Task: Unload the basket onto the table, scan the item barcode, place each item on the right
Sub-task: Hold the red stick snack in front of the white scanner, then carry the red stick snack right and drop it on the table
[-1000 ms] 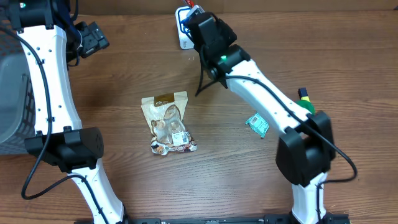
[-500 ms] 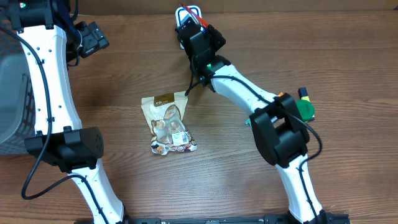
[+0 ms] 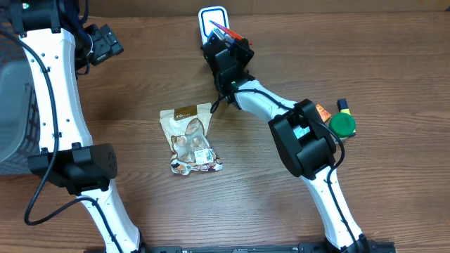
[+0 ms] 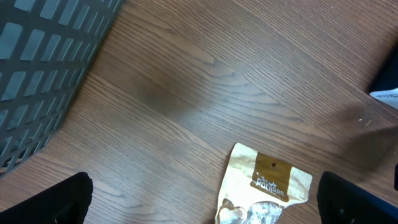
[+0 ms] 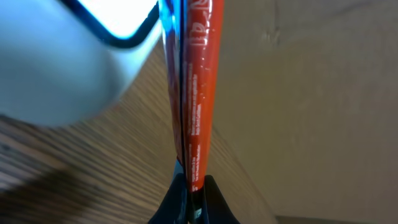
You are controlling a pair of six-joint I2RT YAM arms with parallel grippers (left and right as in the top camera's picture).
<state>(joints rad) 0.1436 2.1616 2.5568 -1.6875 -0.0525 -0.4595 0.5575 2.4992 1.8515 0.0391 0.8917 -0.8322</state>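
At the far edge of the bench (image 3: 140,84), the right tool (image 5: 193,182) is clamped on a thin red packet (image 3: 223,31), seen edge-on. A second ago this tool hid most of the white scanner (image 3: 213,15). Now the arm has folded in and the scanner's face shows, with the packet tip over its middle. The scan pass is probably under way, though the barcode side cannot be seen. The left tool (image 3: 105,43) has its fingers wide apart and is empty. A snack pouch (image 3: 188,137) lies mid-bench.

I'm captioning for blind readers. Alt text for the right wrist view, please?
The right gripper pinches a thin red packet, seen edge-on, beside a blurred white scanner at upper left, above the wooden table.
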